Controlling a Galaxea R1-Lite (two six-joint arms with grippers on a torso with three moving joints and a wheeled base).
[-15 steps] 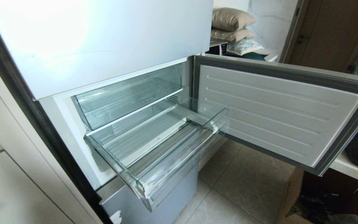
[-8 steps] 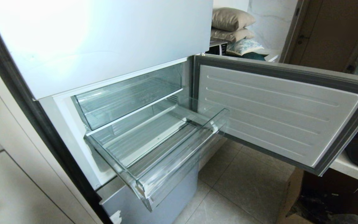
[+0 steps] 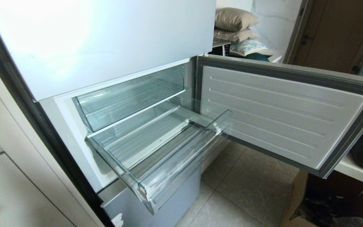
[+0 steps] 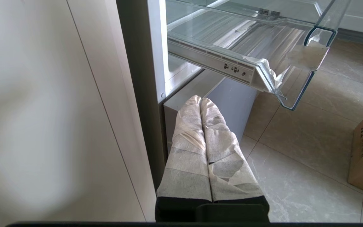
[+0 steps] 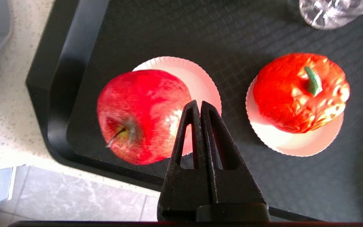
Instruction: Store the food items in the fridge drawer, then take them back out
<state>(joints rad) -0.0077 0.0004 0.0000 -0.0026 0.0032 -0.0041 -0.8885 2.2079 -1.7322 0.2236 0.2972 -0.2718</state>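
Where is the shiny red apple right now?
The red apple sits on a white paper liner on the black tray, near its corner, beside the bumpy orange-red fruit, just under the shut right gripper.

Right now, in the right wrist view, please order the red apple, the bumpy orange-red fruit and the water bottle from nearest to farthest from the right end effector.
1. Red apple: beside the shut right end effector tips.
2. Bumpy orange-red fruit: other side, on its own paper plate.
3. Water bottle: tray's far edge.

I see the fridge drawer (image 3: 156, 151) pulled out, bare.
The fridge door (image 3: 282, 113) stands open beside it.
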